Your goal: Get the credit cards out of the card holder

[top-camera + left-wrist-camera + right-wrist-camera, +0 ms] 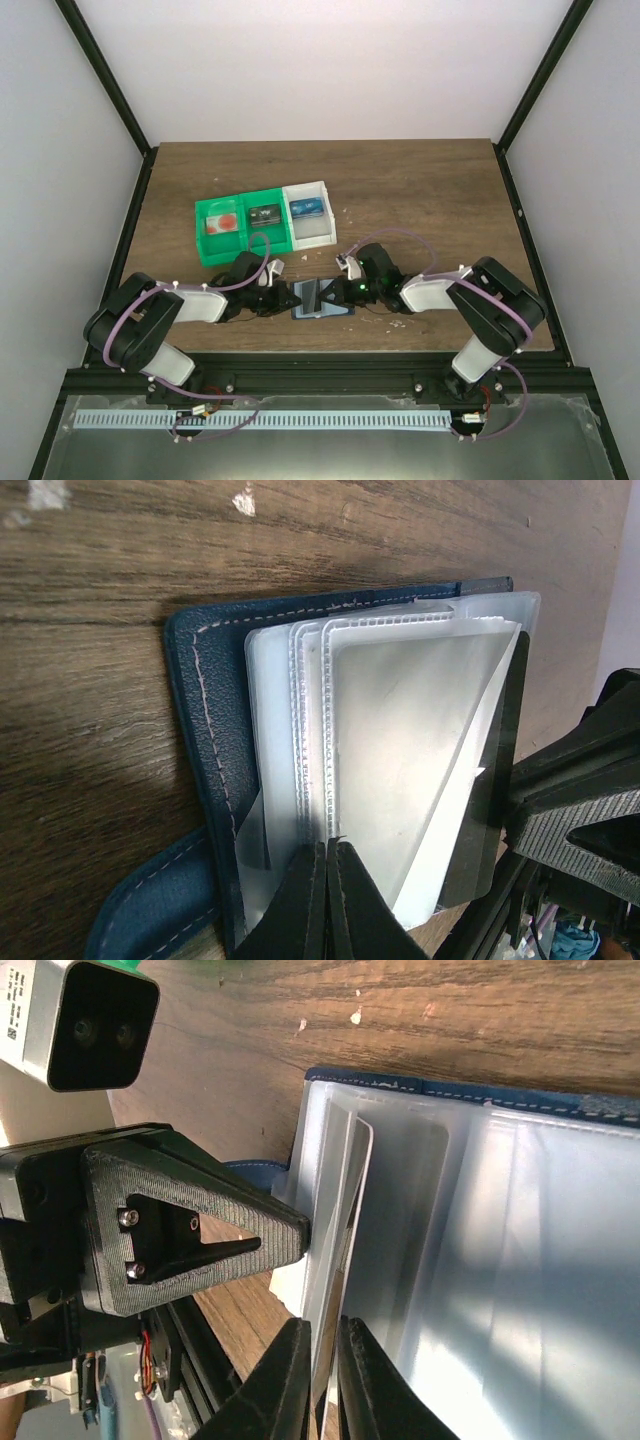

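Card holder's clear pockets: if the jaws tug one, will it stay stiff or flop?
Probably floppy: the clear pockets are thin film, fanned and bowed apart where the left gripper pinches them. Likely slippery too, since they shine glossy. The card holder looks light and lies loose on the wooden table, so a tug may drag it along.

Dark wood-grain table (420, 190), a few pale crumbs on it. White walls (300, 60) on three sides; black frame posts (107, 75) at the corners. Light even.
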Motion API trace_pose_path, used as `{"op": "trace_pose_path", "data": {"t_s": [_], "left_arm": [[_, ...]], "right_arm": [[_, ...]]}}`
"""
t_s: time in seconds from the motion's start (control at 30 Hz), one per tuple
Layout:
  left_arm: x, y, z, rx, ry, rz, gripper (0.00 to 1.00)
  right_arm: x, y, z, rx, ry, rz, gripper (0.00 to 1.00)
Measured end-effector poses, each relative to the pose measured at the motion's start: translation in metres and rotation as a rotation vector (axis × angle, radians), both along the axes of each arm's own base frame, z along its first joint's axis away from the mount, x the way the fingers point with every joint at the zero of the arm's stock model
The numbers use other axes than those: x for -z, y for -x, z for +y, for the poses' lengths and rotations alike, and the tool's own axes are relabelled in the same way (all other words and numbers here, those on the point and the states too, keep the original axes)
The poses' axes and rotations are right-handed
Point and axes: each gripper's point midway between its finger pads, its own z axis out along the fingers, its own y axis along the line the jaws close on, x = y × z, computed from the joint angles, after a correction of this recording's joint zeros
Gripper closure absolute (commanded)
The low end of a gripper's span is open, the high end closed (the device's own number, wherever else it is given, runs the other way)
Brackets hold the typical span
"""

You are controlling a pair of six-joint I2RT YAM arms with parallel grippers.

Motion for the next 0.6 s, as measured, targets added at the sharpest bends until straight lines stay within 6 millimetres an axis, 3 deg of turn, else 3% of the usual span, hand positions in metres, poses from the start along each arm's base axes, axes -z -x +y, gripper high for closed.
{"op": "trace_pose_path", "data": {"t_s": [0.47, 0.6], "left_arm": [[0.000, 0.000, 0.000, 0.000, 0.000, 0.000, 0.99], [0.000, 0.000, 0.000, 0.000, 0.000, 0.000, 0.99]], "right_arm": [[0.008, 0.001, 0.002, -0.004, 0.000, 0.029, 0.89], [0.012, 0.002, 0.002, -0.005, 0.003, 0.039, 0.98]]}}
